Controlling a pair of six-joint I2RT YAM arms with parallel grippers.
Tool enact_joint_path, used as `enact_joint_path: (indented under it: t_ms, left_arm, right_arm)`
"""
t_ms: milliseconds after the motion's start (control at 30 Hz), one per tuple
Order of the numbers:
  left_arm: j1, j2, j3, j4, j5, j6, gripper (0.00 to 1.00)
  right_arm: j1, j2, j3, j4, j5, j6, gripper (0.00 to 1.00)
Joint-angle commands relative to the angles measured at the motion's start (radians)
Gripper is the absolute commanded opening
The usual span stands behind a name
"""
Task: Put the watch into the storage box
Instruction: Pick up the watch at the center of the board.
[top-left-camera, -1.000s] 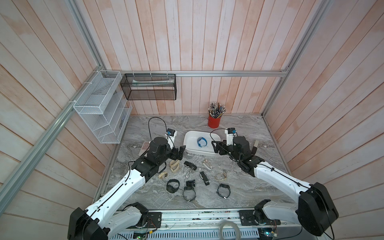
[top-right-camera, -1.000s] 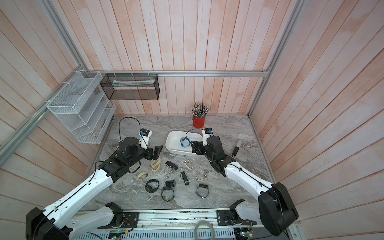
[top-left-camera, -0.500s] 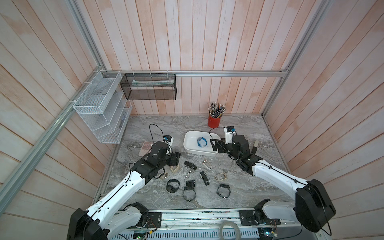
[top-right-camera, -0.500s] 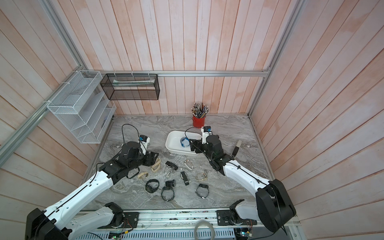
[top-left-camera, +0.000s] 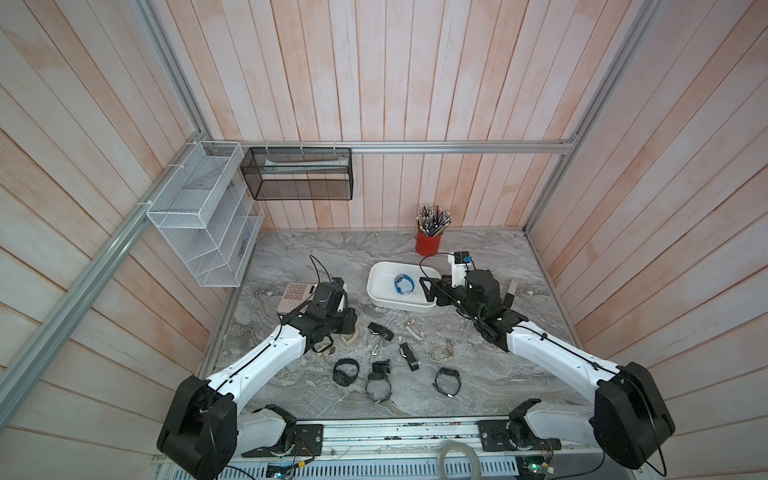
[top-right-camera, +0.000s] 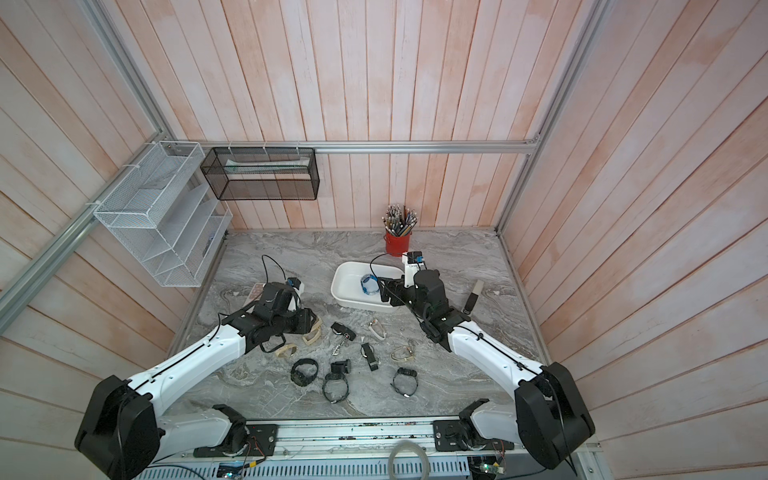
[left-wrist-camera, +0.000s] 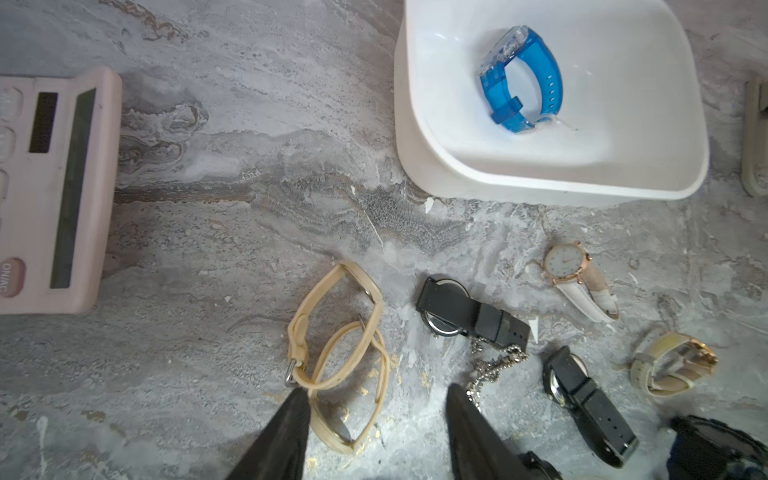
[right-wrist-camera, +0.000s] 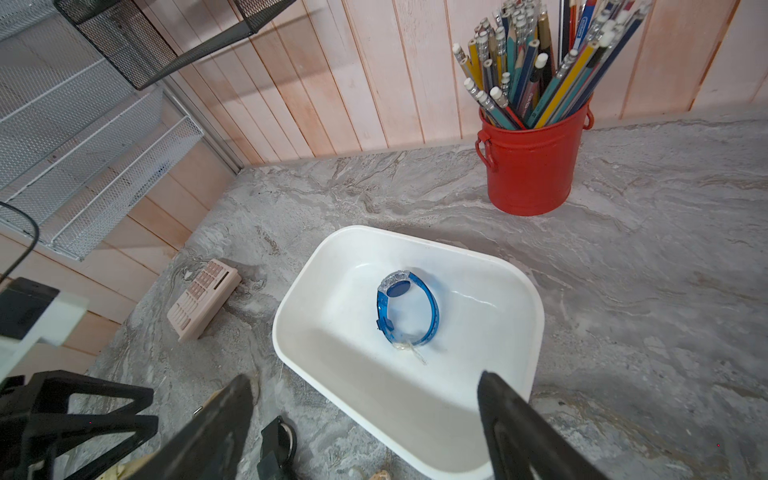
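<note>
The storage box is a shallow white tub at mid-table. A blue watch lies inside it. My left gripper is low over two beige watches, open, its jaws either side of the nearer beige watch. Neither finger touches its strap. My right gripper hangs open and empty over the box's near right corner.
Several black watches and pale-strap watches lie scattered in front of the box. A pink calculator sits at the left and a red pen cup behind the box. Wire-mesh baskets hang on the walls.
My left arm has come down from beside the box over the beige watches, and its jaws have narrowed. The right arm has hardly moved.
</note>
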Motion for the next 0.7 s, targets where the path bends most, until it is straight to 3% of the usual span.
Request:
enact_joint_path:
  t_ms: [0, 167, 667]
  left_arm:
    - [0.006, 0.03, -0.004, 0.033, 0.002, 0.01, 0.53]
    - [0.006, 0.09, 0.006, 0.039, -0.052, 0.031, 0.52]
    - [0.006, 0.2, -0.005, 0.152, -0.036, 0.085, 0.49]
  right_arm:
    - [-0.004, -0.031, -0.013, -0.007, -0.015, -0.01, 0.87]
    - [-0.005, -0.04, -0.019, -0.006, -0.028, -0.013, 0.87]
    - [-0.004, -0.059, -0.035, -0.01, -0.017, -0.027, 0.87]
